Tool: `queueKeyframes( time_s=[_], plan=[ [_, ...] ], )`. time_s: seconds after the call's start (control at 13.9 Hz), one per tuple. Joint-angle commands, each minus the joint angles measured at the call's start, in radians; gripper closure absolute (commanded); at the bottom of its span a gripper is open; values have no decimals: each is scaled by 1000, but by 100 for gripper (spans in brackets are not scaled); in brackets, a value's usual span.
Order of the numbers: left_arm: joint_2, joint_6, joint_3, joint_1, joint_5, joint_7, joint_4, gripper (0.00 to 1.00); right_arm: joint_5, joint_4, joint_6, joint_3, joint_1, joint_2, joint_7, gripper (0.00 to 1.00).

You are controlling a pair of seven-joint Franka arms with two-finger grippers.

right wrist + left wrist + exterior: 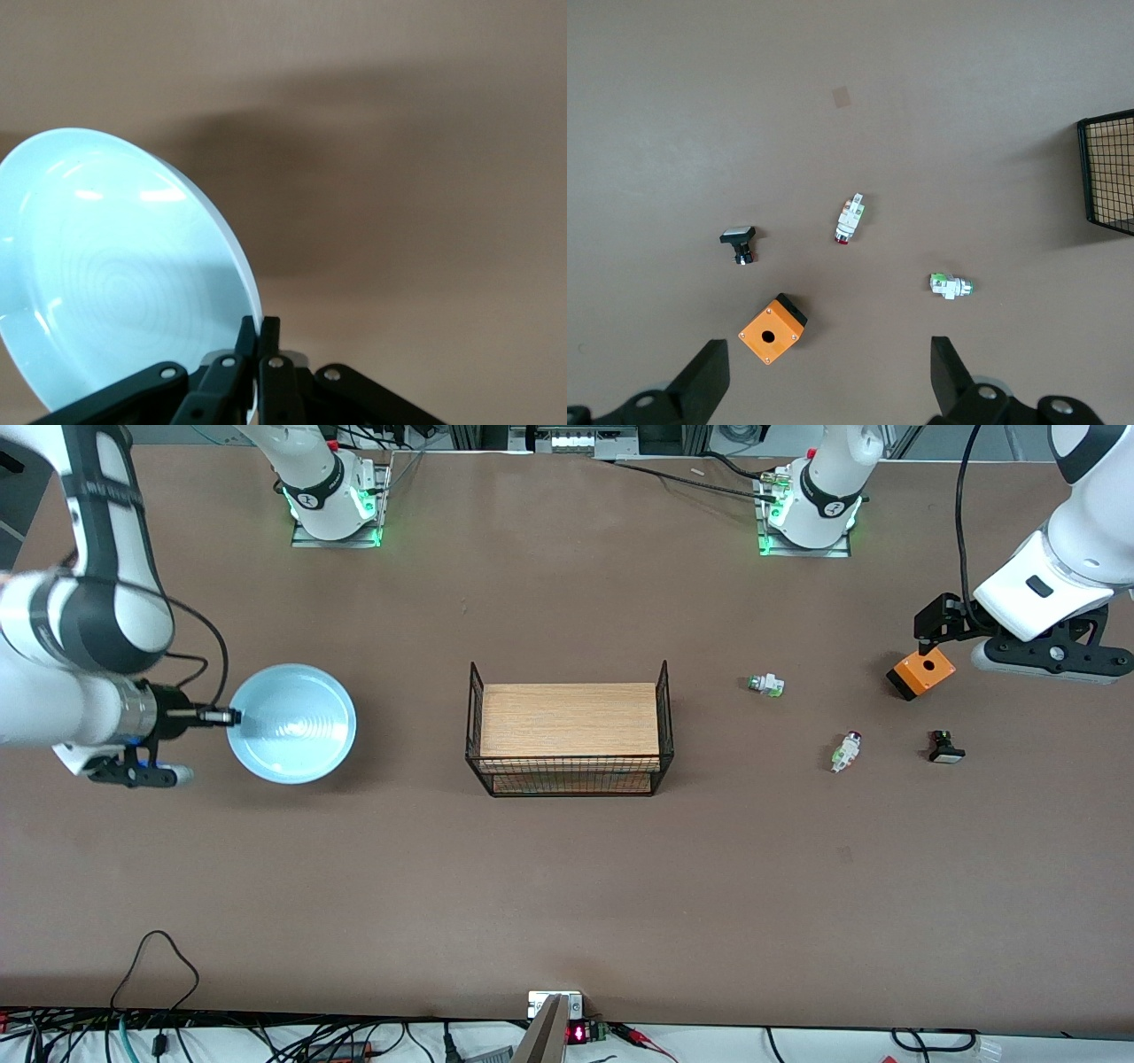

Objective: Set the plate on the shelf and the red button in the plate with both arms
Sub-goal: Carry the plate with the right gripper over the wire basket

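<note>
The right gripper [232, 716] was clamped narrow on the rim of the light blue plate [297, 726], at the plate's edge toward the right arm's end of the table. In the right wrist view the fingertips [258, 335] pinched the thin rim and the plate [115, 274] stood tilted clear of the brown table [567, 886]. From that gripper toward the middle of the table, a stretch of bare surface lay between the plate and the black wire basket [569, 735] with its wooden board top [571, 722].

The left gripper [824, 376] hung with its jaws spread wide and nothing between them, over the table near the left arm's end. Directly under it lay the orange box [921, 674] with a round hole in its face, just beside one finger [704, 381]. The red button [846, 751] lay on its side nearer the front camera than that gripper, apart from every other part. The black part with a white cap [945, 747] sat beside it toward the left arm's end, and the whitish part with a green tip [765, 685] lay toward the basket. Open table surrounded each of these small pieces, and the button stood well apart from the basket's edge.
</note>
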Motion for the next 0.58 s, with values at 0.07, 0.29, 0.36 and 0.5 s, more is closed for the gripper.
queueKeyframes(
  time_s=[0.07, 0.29, 0.36, 0.5],
  plan=[
    [10, -5, 2, -2, 14, 19, 19, 0, 16, 35, -151, -3, 91, -93, 217, 100],
    [10, -5, 2, 0, 14, 19, 19, 0, 57, 37, -181, -3, 171, -151, 359, 100],
    [10, -5, 2, 0, 14, 19, 19, 0, 80, 37, -187, -3, 191, -168, 411, 100],
    [10, -5, 2, 0, 14, 19, 19, 0, 109, 37, -187, -3, 236, -194, 515, 100]
  ],
)
